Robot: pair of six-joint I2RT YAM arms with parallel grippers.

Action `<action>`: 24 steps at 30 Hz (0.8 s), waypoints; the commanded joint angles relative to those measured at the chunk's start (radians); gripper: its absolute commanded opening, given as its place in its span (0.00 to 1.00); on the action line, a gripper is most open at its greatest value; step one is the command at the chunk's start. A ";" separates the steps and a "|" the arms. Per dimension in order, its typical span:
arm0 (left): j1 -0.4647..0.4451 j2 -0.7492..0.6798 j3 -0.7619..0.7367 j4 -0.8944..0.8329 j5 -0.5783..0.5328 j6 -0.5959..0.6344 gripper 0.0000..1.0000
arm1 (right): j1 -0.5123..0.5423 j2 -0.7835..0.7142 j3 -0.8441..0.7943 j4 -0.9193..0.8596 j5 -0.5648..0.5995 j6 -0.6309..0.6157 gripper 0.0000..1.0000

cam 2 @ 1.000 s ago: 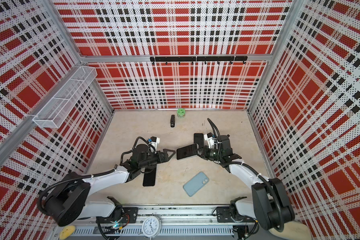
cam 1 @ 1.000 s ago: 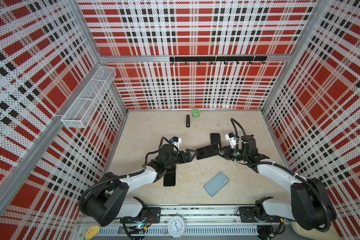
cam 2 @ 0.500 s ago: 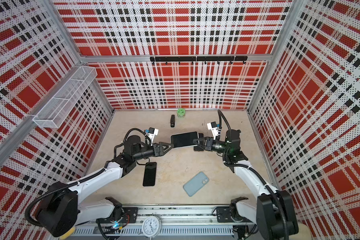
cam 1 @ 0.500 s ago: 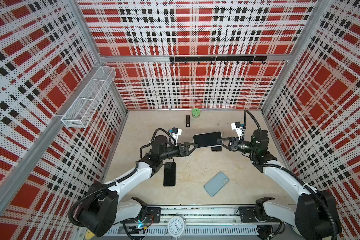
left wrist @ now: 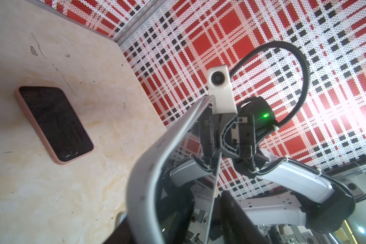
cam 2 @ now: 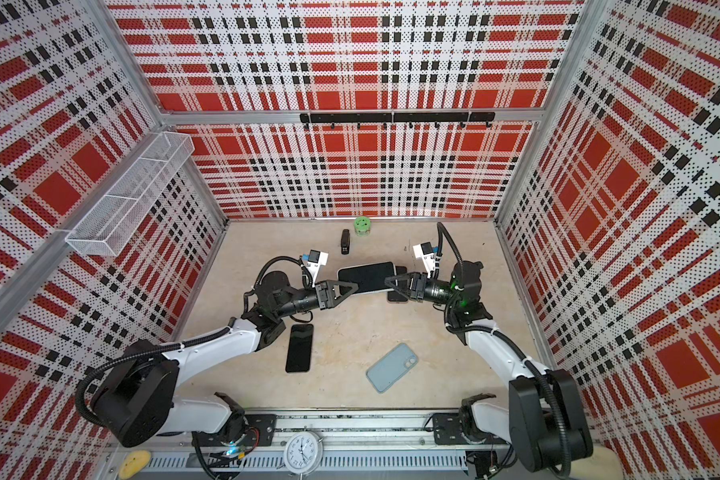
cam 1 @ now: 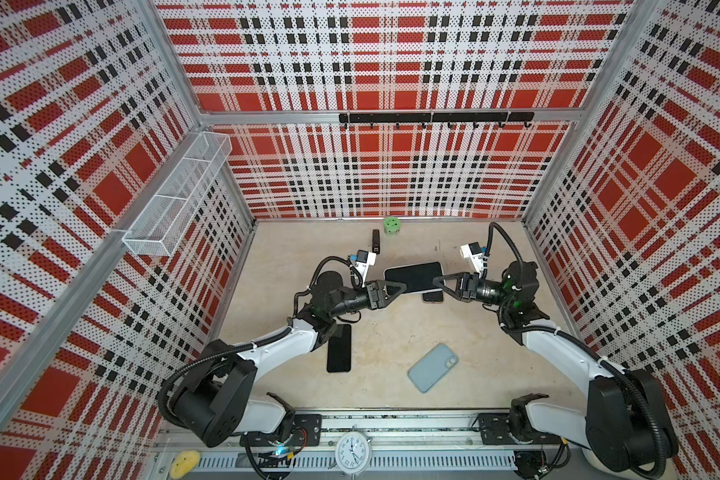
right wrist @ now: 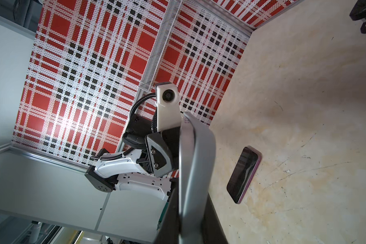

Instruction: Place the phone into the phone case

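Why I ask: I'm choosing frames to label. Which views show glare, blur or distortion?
Left wrist: glare washes out part of the wall; the held phone is close and soft. Right wrist: a glare patch on the wall, the phone likewise soft. Both top views: sharp and evenly lit, plaid lines bowed by the wide lens.

- Top views were bright and even, lit from overhead; shadows on the table (cam 1: 495, 332) were faint.
- Straight lines bowed toward the edges: wide-lens distortion.
- Phone (left wrist: 144, 179), between left gripper (cam 1: 398, 286) and right gripper (cam 1: 438, 283), was blurred in both wrist views.
- Glare washed the wall (left wrist: 347, 109) behind the right gripper.
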 commanded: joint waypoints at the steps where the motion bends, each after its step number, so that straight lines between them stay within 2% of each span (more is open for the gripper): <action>1: -0.013 -0.002 0.018 0.109 -0.032 -0.030 0.49 | 0.001 0.016 -0.008 0.137 -0.014 0.030 0.11; 4: -0.021 0.006 0.016 0.153 -0.047 -0.047 0.37 | 0.001 0.034 -0.020 0.177 -0.013 0.051 0.13; 8: -0.033 0.027 0.025 0.178 -0.054 -0.064 0.16 | 0.001 0.050 -0.032 0.208 -0.010 0.065 0.17; 12: -0.037 0.035 0.014 0.202 -0.057 -0.079 0.04 | -0.001 0.052 -0.032 0.203 -0.007 0.046 0.33; 14: -0.037 0.030 0.005 0.208 -0.055 -0.084 0.00 | -0.007 0.046 -0.025 0.198 0.001 0.037 0.41; 17: -0.036 0.021 -0.015 0.210 -0.050 -0.092 0.00 | -0.026 0.030 -0.002 0.187 0.015 0.023 0.49; 21: -0.041 0.013 -0.034 0.211 -0.041 -0.100 0.00 | -0.041 0.023 0.051 0.098 0.029 -0.044 0.51; 24: -0.048 0.016 -0.039 0.211 -0.033 -0.104 0.00 | -0.042 0.037 0.068 0.099 0.035 -0.049 0.48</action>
